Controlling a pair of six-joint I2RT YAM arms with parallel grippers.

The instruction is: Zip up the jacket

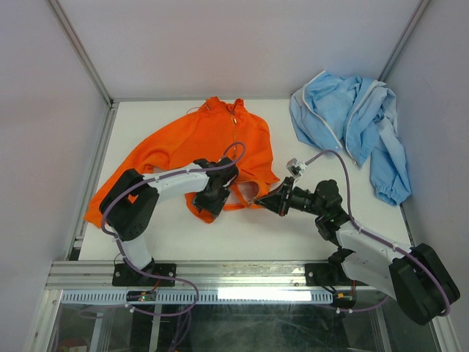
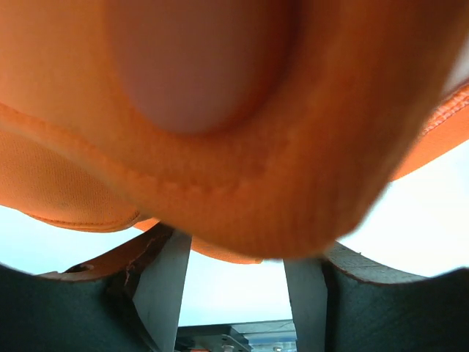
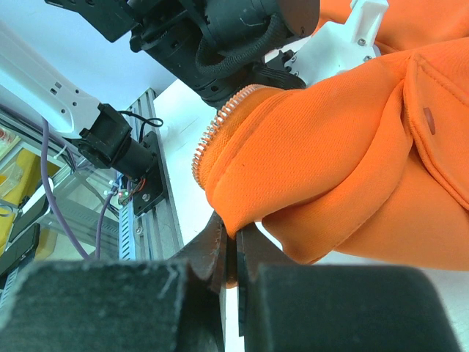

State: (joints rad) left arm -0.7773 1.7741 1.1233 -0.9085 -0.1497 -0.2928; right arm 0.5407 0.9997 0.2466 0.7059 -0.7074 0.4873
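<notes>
Orange fleece presses right against my left wrist lens: the jacket (image 2: 293, 191), soft and napped, is bunched into a fat roll with a stitched seam (image 2: 146, 176) across it. The roll sags over my left gripper (image 2: 233, 290). Its grey fingers (image 2: 163, 282) stand apart beneath the cloth, but their tips are hidden, so I cannot tell whether they grip anything.

My right gripper (image 3: 233, 257) is clenched on the jacket's lower edge, jaws almost meeting on a thin fold. The fleece bulges above and to the right of the tips, and a curved run of pale zipper teeth (image 3: 220, 125) edges the fold just above them.

Seen from above, the jacket's near hem lies between my two grippers and the rest spreads beyond them on the white table (image 1: 242, 235). A thin, crumpled light blue garment (image 1: 352, 125) lies well beyond my right gripper.
</notes>
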